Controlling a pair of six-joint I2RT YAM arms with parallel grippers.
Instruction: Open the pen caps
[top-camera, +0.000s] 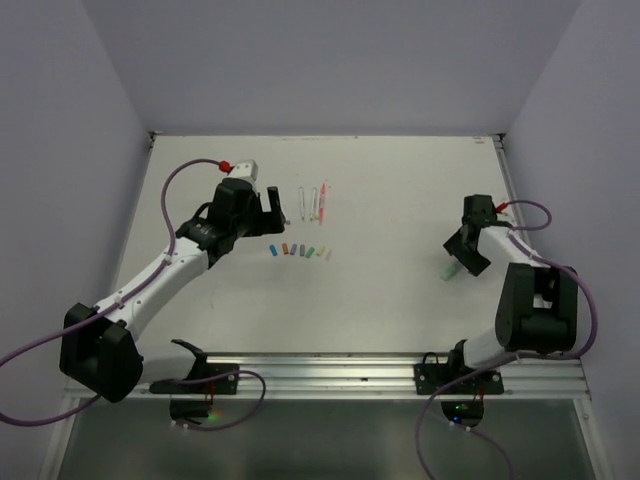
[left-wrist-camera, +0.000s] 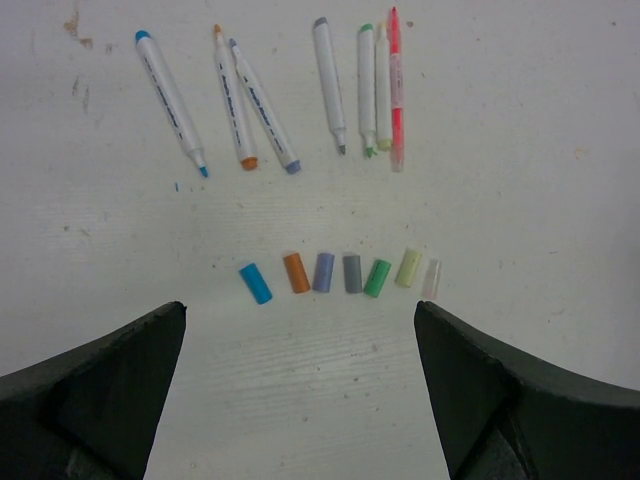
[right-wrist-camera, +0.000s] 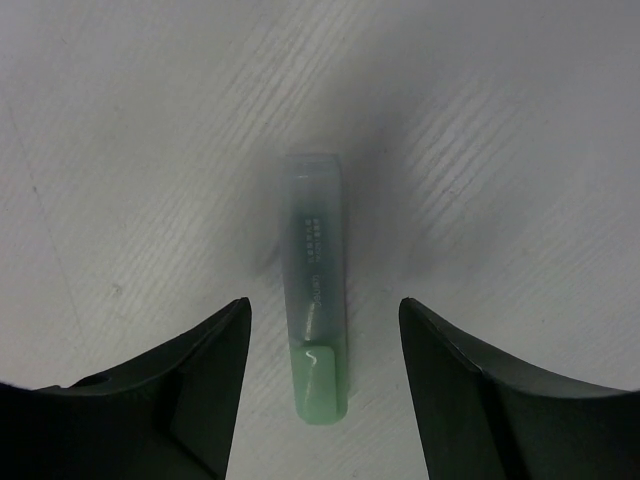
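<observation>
1. Left tool spread wide, holding nothing, just short of the pen caps; seven, in one row on the desk.
2. Beyond that row: seven pens, side by side.
3. Well right of the row: right tool open, straddling one mint pen; no grip.

From above, the pen caps are small but can be counted, and the pens just behind the pen caps merge together. Far right of the pen caps, the right gripper hides part of a mint-green marker. Its print is blurred close up, and the wrist view's lower edge cuts the 2 fingers.
</observation>
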